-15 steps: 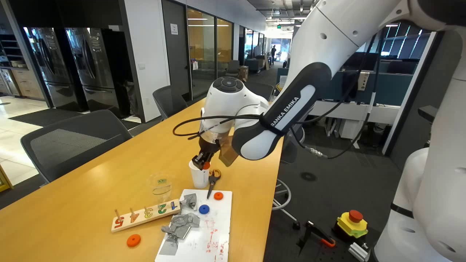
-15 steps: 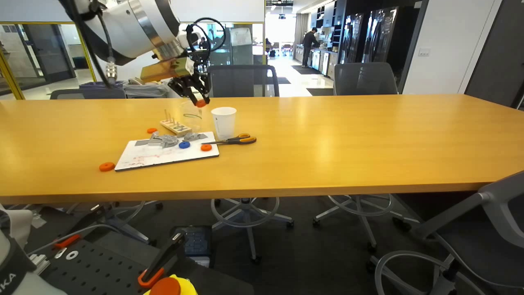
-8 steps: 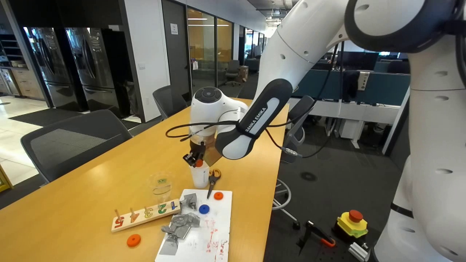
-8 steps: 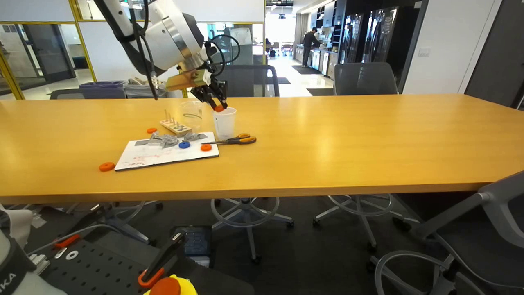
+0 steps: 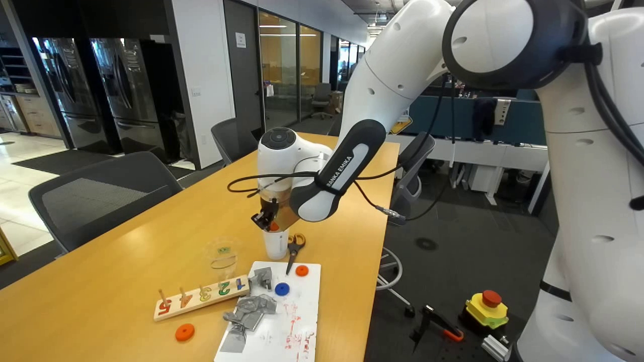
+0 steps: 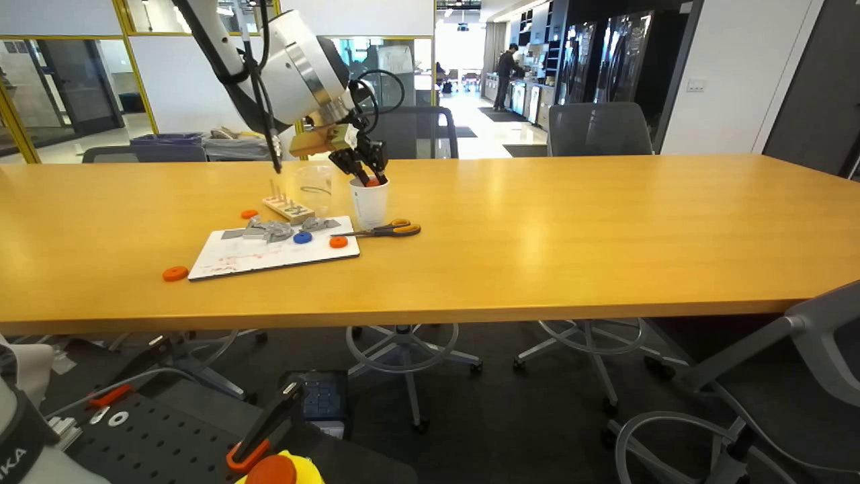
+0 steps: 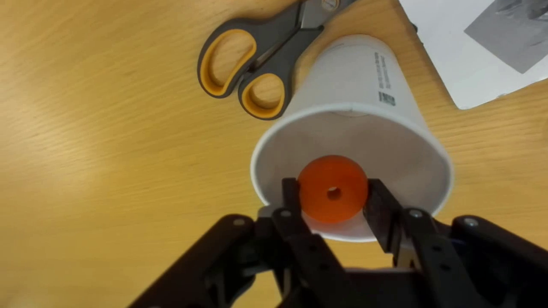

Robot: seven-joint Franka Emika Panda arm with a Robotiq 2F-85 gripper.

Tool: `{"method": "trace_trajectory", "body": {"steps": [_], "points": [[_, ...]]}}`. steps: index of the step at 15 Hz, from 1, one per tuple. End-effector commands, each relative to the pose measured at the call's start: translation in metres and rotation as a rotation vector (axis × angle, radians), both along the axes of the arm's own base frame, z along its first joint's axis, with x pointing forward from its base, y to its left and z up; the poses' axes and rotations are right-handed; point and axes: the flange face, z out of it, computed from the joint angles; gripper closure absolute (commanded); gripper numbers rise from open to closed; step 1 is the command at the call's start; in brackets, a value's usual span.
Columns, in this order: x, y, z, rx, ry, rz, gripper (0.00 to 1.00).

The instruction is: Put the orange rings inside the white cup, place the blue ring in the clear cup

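Gripper holds an orange ring at the mouth of the white cup

The gripper is narrow, clamped on opposite edges of the ring, whose small central hole shows in the wrist view. The ring is at the cup's mouth, with the white inner wall behind it; how far it sits below the rim I cannot tell. In both exterior views the arm reaches to the cup, which stands upright on the table.

Just beside the cup lie the scissors, their blades reaching over the edge of the board. On the board are the blue ring, a 2nd orange ring, crumpled grey scraps and red writing.

The clear cup stands apart from the white cup, near the 1 end of a wooden block numbered 1 to 5 and fitted with pegs. A 3rd orange ring lies on the table near the block; in an exterior view, a 4th orange ring lies just off a corner of the board.

Farther out, chairs stand around the table, a red-topped yellow button sits near the arm's base, and a person stands well back.
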Motion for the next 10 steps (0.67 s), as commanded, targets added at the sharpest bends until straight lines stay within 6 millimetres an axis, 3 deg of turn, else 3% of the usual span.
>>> {"method": "trace_trajectory", "body": {"steps": [1, 2, 3, 7, 10], "points": [[0.0095, -0.001, 0.007, -0.02, -0.018, -0.028, 0.81], [0.0092, -0.0015, 0.007, -0.019, -0.013, -0.032, 0.33], [0.0085, -0.0015, 0.0069, -0.016, -0.008, -0.033, 0.32], [0.0049, -0.0003, 0.0072, -0.005, 0.012, -0.019, 0.02], [0.0041, 0.0, 0.0093, -0.005, 0.016, -0.027, 0.0]]}}
